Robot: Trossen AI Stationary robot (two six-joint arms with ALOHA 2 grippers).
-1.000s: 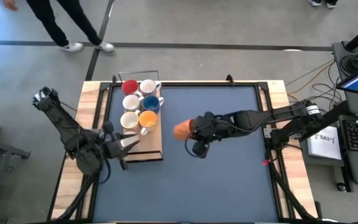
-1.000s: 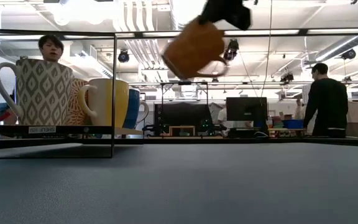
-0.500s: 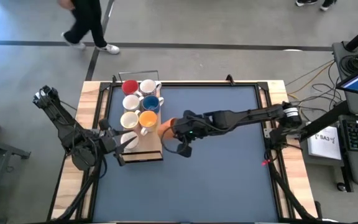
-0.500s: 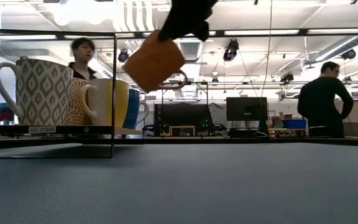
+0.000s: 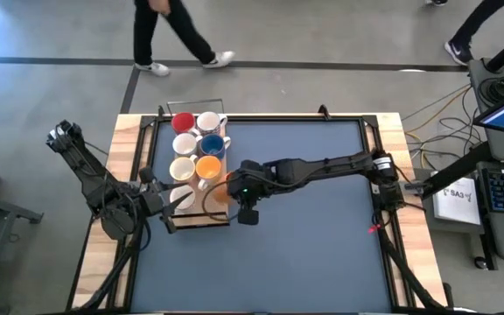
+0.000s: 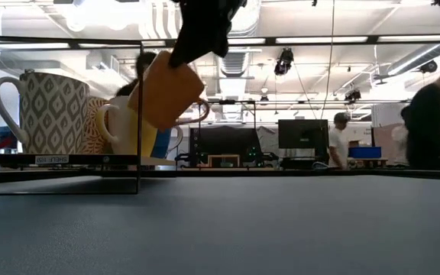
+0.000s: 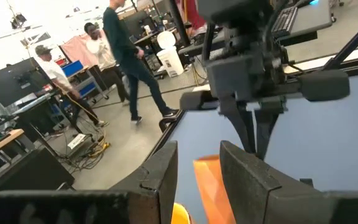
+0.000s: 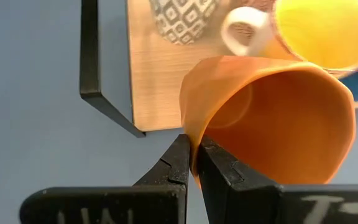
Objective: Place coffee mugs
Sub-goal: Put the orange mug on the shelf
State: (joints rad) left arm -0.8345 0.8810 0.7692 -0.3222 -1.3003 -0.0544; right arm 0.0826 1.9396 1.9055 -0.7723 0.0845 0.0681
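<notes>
An orange mug [image 5: 220, 189] hangs in my shut right gripper [image 5: 232, 187] above the right edge of a wooden tray [image 5: 210, 213]. In the low view the orange mug [image 6: 168, 93] is tilted, its handle [image 6: 198, 111] toward the right. Several mugs stand on the tray: red [image 5: 183, 122], white [image 5: 210, 122], blue [image 5: 213, 146], yellow-orange [image 5: 208, 166], cream [image 5: 182, 168] and a patterned one [image 6: 50, 111]. My left gripper [image 5: 180, 200] waits open at the tray's near left corner, beside the patterned mug; its wrist view looks between its fingers at the orange mug [image 7: 207, 180]. My right gripper [image 8: 193, 146] pinches the orange mug's wall at the rim [image 8: 190, 127], one finger [image 8: 222, 171] inside the mouth and one [image 8: 176, 165] outside. It comes from above. The mug is lifted clear and hangs tilted below the fingers, its mouth turned toward the wrist.
The tray has a thin black metal frame [image 8: 89, 50] around it. The dark blue mat [image 5: 313, 245] lies bare to the right of and in front of the tray. People walk on the floor beyond the far edge [image 5: 178, 35].
My right gripper has carried the orange mug toward the table's left, from mid-table to the tray's right edge, and lower. The mug has stayed in the hold and tipped along the way.
</notes>
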